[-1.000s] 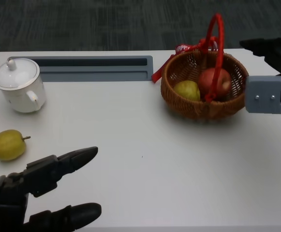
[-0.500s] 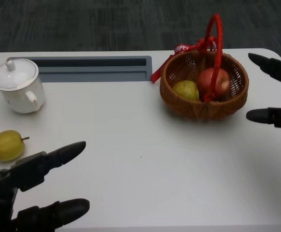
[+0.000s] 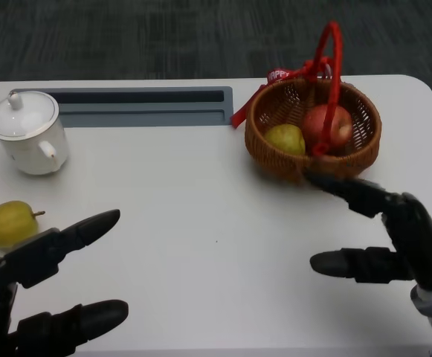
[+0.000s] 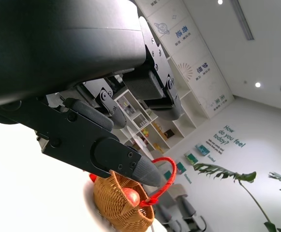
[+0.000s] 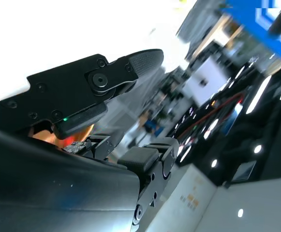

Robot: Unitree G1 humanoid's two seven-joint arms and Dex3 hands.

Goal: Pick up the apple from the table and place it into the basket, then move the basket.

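while both black hands hover with their fingers spread and nothing in them, the left hand [image 3: 41, 294] at the table's [image 3: 201, 223] near left corner and the right hand [image 3: 390, 238] near the front right, a yellow-green apple [image 3: 7, 223] lies by the left edge, just beyond the left hand. it looks firm, smooth, rounded and fairly light, liable to roll, so fingers should wrap its widest part. the woven basket [image 3: 314, 126], far right, already holds two fruits; it looks light and stiff, best lifted by its red handle [image 3: 333, 67].
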